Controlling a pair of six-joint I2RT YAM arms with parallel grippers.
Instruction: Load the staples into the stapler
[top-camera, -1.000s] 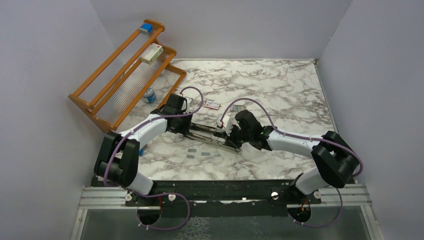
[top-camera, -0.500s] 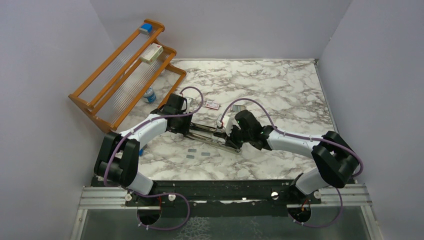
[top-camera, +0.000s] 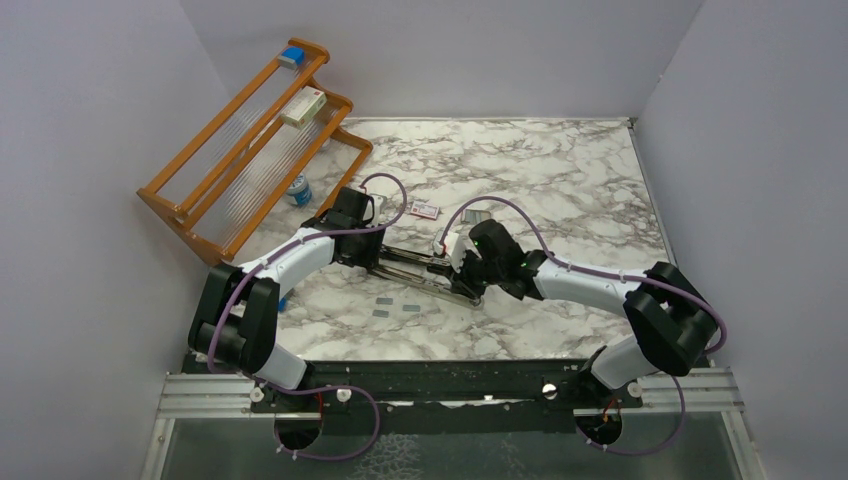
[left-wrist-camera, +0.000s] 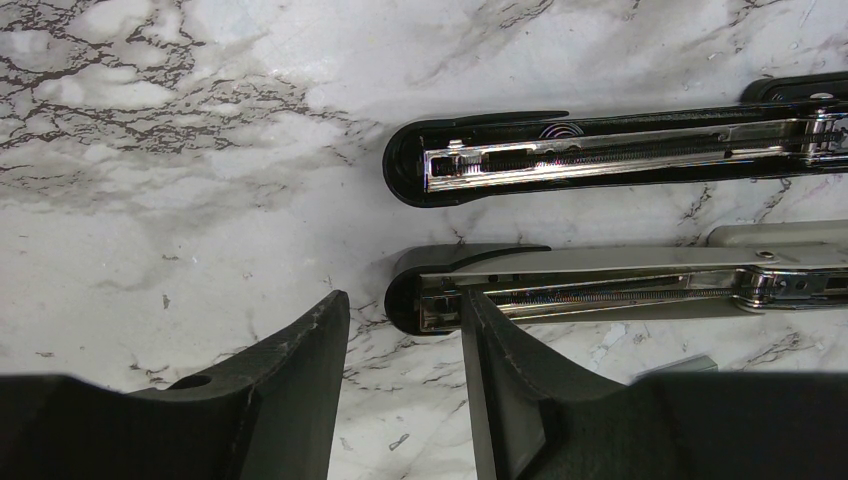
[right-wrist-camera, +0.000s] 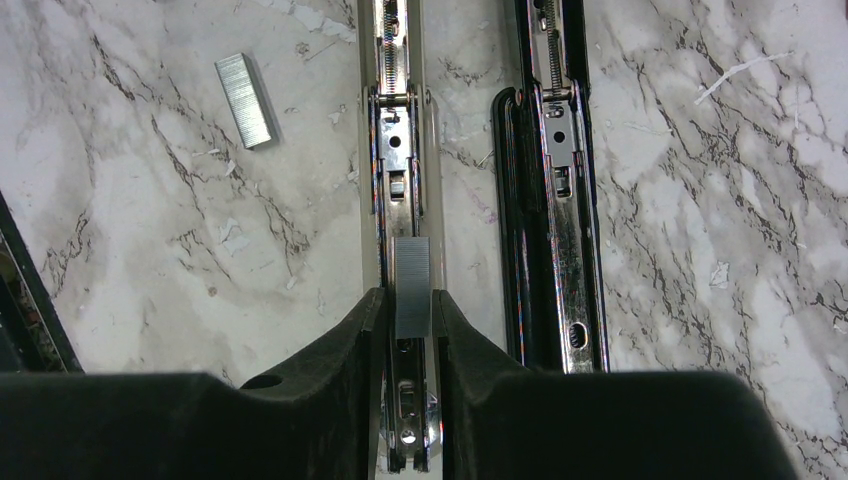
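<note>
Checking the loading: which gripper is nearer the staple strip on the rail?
Right. The right gripper straddles the staple strip; the left gripper sits at the grey stapler's opposite end.

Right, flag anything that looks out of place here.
Three staple strips lie loose on the marble beside the light grey tool. The strip between the right gripper's jaws sits on that tool's rail, not the black stapler's.

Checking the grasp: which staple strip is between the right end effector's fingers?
The strip over the left metal rail; the three other strips lie loose on the marble.
</note>
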